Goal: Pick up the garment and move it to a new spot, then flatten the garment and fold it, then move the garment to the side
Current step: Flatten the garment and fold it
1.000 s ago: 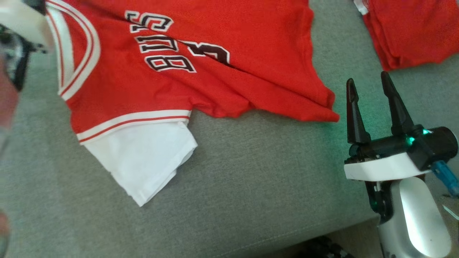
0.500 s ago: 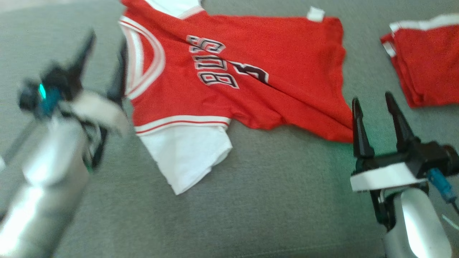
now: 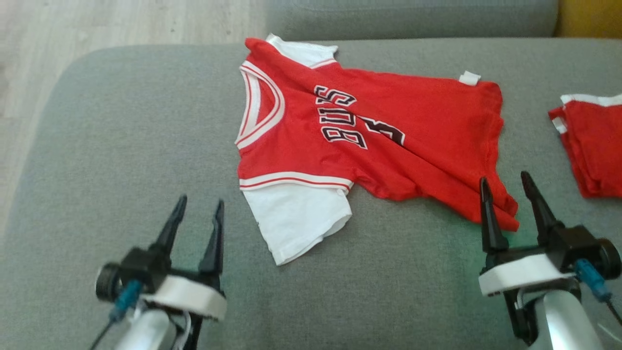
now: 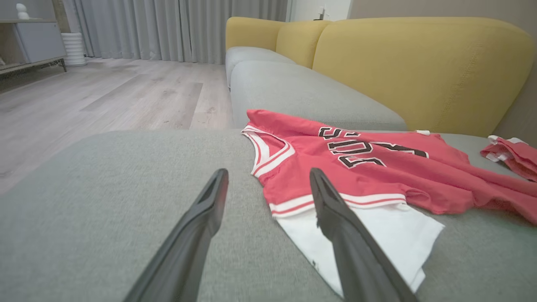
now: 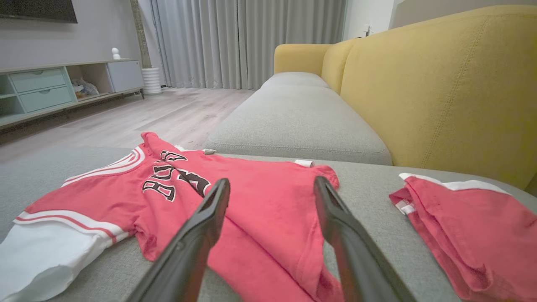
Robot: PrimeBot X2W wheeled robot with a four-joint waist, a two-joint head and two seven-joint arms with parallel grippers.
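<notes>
I see a grey sofa seat (image 3: 112, 126) carrying everything | red jersey (image 3: 413, 131) with white sleeves lies spread on it, creased, collar toward the left | second red garment (image 3: 595, 146) lies in layers at the right, apart from the jersey

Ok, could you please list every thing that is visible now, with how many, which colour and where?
jersey: one, red with white sleeves and dark letters, spread creased on the near cushion
second garment: one, red with white trim, same cushion, to the right of the jersey, apart from it
seat cushions: at least two, grey, one under the garments, one beyond it
backrest: several sections, yellow, behind the seats
floor: one, pale wood, beyond the near cushion
curtains: grey, far wall
cabinet: one, pale green and grey, against the wall
left claw: one, dark fingers, open, over bare cushion near the white sleeve
right claw: one, dark fingers, open, at the jersey's near hem corner
</notes>
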